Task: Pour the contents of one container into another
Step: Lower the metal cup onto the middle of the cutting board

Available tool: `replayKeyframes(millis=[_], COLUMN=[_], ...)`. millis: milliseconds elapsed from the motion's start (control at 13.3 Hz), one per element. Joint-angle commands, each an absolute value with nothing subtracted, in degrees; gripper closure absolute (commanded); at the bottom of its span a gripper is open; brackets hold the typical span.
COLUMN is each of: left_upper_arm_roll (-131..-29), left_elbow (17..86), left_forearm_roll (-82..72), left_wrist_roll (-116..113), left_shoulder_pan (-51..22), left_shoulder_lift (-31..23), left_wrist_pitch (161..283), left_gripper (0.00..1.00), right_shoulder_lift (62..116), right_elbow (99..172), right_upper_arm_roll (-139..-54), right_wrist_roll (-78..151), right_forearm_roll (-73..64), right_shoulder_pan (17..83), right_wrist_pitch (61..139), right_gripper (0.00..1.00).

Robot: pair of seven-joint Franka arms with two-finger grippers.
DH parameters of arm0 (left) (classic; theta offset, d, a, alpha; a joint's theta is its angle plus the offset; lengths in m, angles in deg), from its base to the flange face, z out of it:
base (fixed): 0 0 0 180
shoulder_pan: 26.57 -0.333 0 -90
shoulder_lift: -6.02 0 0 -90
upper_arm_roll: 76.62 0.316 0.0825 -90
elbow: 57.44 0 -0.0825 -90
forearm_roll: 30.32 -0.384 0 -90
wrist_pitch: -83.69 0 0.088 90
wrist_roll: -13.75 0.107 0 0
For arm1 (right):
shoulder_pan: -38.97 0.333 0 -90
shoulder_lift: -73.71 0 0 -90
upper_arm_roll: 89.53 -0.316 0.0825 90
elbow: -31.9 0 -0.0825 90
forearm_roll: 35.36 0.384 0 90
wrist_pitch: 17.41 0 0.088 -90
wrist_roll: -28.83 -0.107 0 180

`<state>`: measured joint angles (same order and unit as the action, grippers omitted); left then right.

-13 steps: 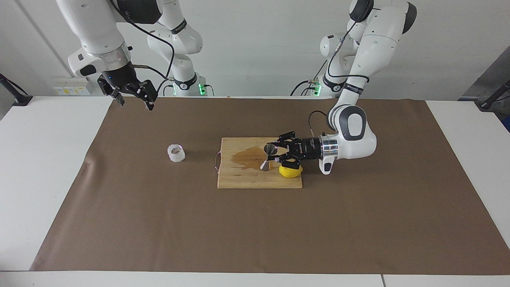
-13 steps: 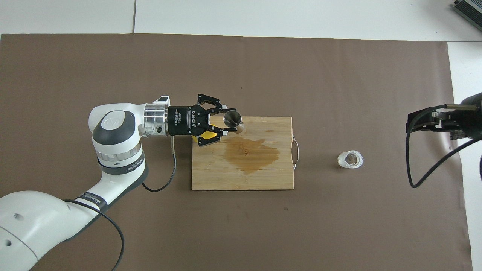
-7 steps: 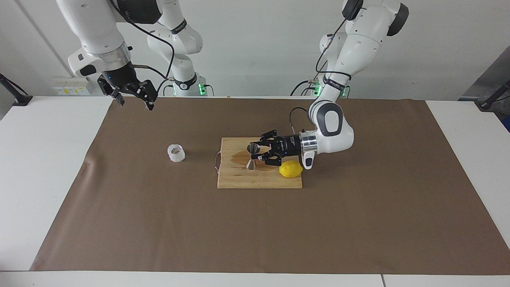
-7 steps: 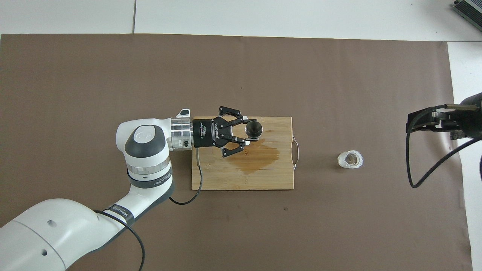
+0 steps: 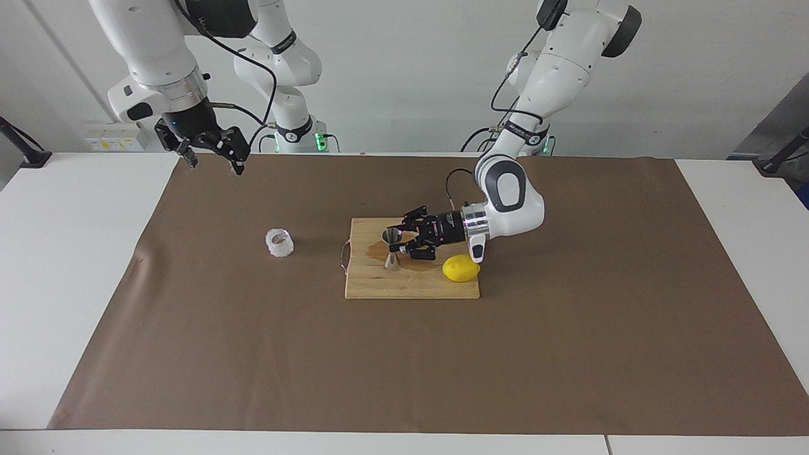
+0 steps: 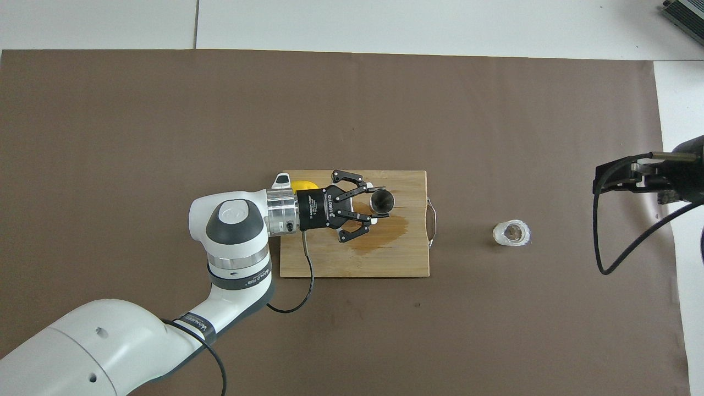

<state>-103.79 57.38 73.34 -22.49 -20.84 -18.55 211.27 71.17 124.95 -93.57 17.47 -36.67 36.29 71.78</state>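
Left gripper [image 5: 399,243] held the steel jigger [image 5: 392,249] by its waist over the cutting board [image 5: 404,284].

Its jaws were closed on the upright jigger, smooth, rigid metal, probably light and slippery; the waist seemed the surest hold. The glass cup [image 5: 280,243] stood off the board toward the right arm's end of the bench, likely fragile. The right gripper [image 5: 210,151] waited, jaws open.

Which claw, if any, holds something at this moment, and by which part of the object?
The left claw holds the steel jigger by its narrow waist, over the cutting board. The right claw holds nothing.
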Motion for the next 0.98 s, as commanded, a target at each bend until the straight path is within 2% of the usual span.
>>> replayKeyframes(millis=[0, 905], left_upper_arm_roll=[-102.8, -102.8], left_elbow=[59.5, 59.5], left_forearm_roll=[77.9, 79.5], left_wrist_roll=[-19.4, -17.0], left_shoulder_pan=[-18.4, -17.0], left_shoulder_lift=[-16.6, -16.9], left_wrist_pitch=[213.1, 215.2], left_gripper=[1.0, 0.99], right_shoulder_lift=[71.2, 71.2], right_elbow=[124.7, 124.7], right_upper_arm_roll=[-93.9, -93.9], right_wrist_roll=[16.6, 16.6], right_forearm_roll=[-36.9, -36.9], right_shoulder_pan=[35.8, 35.8], right_wrist_pitch=[70.9, 70.9], right_gripper=[0.0, 0.0])
